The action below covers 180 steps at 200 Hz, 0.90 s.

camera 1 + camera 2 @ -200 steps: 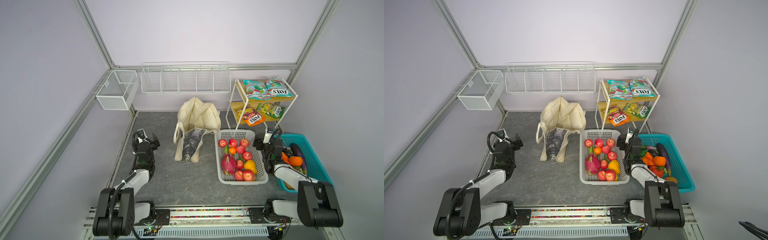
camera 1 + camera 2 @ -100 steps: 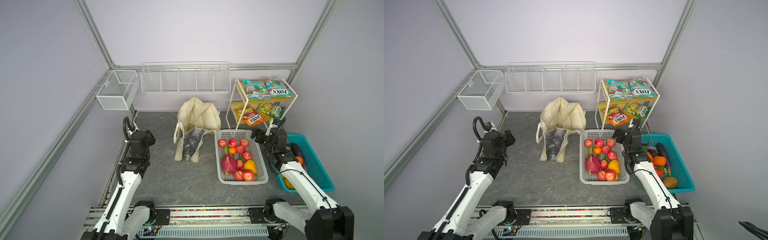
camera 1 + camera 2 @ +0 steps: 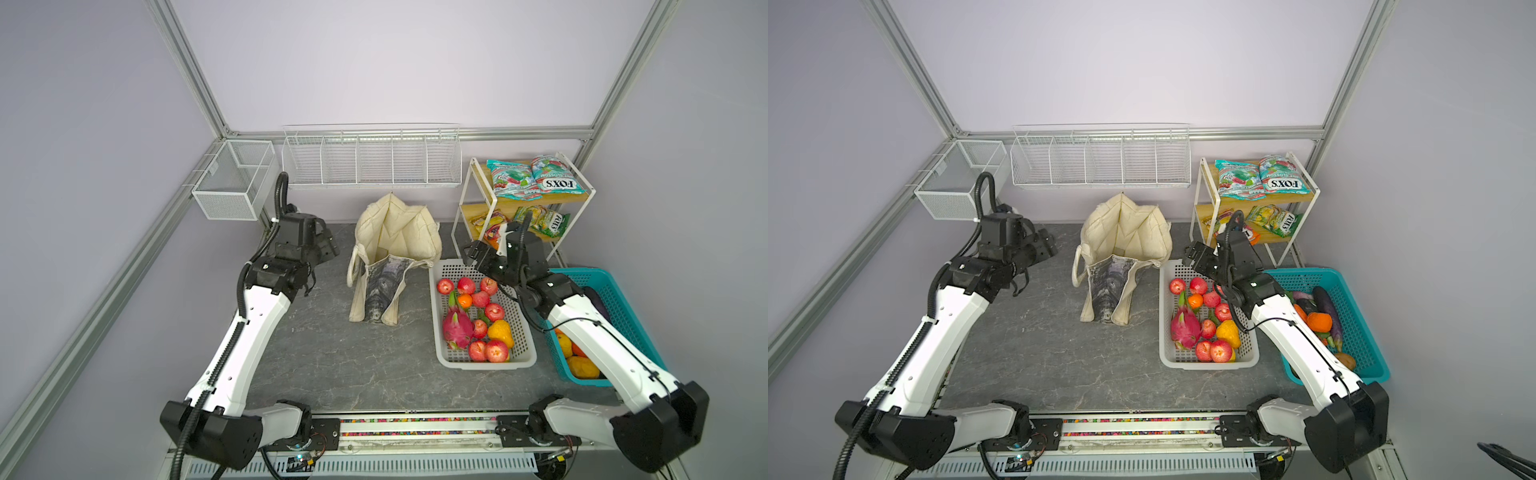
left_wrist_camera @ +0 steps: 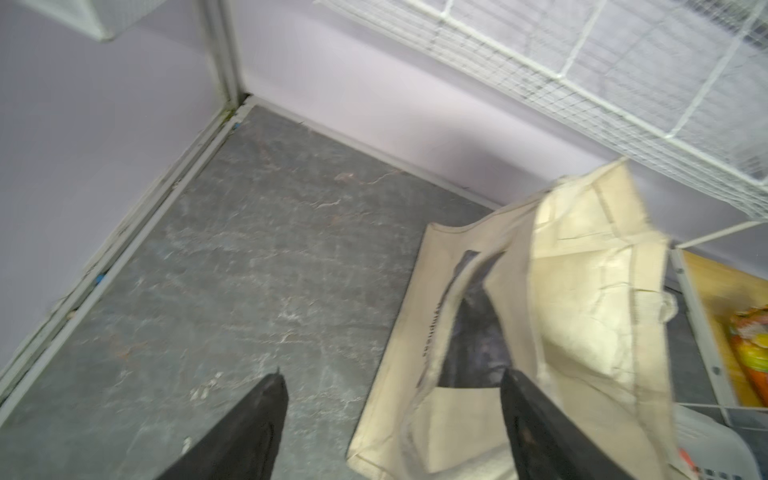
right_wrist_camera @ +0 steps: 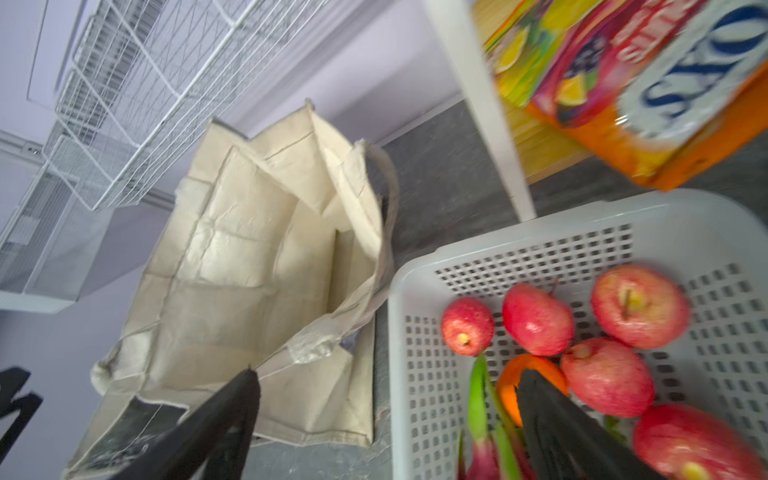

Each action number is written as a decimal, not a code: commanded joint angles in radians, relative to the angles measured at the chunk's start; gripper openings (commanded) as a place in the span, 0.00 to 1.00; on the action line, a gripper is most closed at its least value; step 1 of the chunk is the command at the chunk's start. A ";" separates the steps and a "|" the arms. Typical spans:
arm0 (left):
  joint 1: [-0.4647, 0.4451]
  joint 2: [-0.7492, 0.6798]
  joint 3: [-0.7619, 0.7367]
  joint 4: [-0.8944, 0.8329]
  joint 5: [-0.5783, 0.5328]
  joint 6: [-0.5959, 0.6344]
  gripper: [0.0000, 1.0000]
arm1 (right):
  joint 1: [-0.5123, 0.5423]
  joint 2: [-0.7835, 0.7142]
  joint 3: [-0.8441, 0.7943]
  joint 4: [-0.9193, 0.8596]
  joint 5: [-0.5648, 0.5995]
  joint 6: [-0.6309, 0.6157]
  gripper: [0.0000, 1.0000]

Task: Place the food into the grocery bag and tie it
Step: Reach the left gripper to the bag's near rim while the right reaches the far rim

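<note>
The grocery bag [image 3: 395, 237] [image 3: 1125, 232], a cream tote with a grey printed panel, slumps with its mouth gaping at the back middle of the table. Red apples [image 3: 465, 286], a pink dragon fruit [image 3: 457, 328] and a yellow fruit [image 3: 500, 330] lie in a white perforated basket [image 3: 486, 363]. Teal-and-red FOX'S packets [image 3: 557, 174] rest on top of a shelf rack. My left gripper [image 3: 328, 245] [image 4: 392, 374] hangs open just left of the bag [image 4: 582, 291], empty. My right gripper [image 3: 471, 253] [image 5: 386, 374] is open and empty above the basket's far left corner, between bag [image 5: 249, 257] and apples [image 5: 536, 320].
A teal basket [image 3: 623, 299] of eggplants and orange vegetables stands at the right, partly under my right arm. The white-and-wood shelf rack [image 3: 469, 208] stands behind the white basket. Wire baskets [image 3: 370, 162] hang on the back wall, and a mesh one [image 3: 232, 183] on the left wall.
Both arms have risen from a low folded pose and reached toward the back. The left gripper has come near the bag, the right over the white basket's far end.
</note>
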 commanded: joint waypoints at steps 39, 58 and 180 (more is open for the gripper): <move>-0.023 0.277 0.396 -0.235 0.206 -0.021 0.96 | 0.073 0.127 0.116 -0.020 -0.054 0.211 0.98; -0.023 0.392 0.564 -0.353 0.246 -0.025 0.96 | 0.073 0.163 0.138 -0.026 -0.056 0.253 0.98; -0.026 0.678 0.750 -0.447 0.367 -0.040 0.73 | 0.051 0.406 0.293 -0.055 -0.124 0.288 0.96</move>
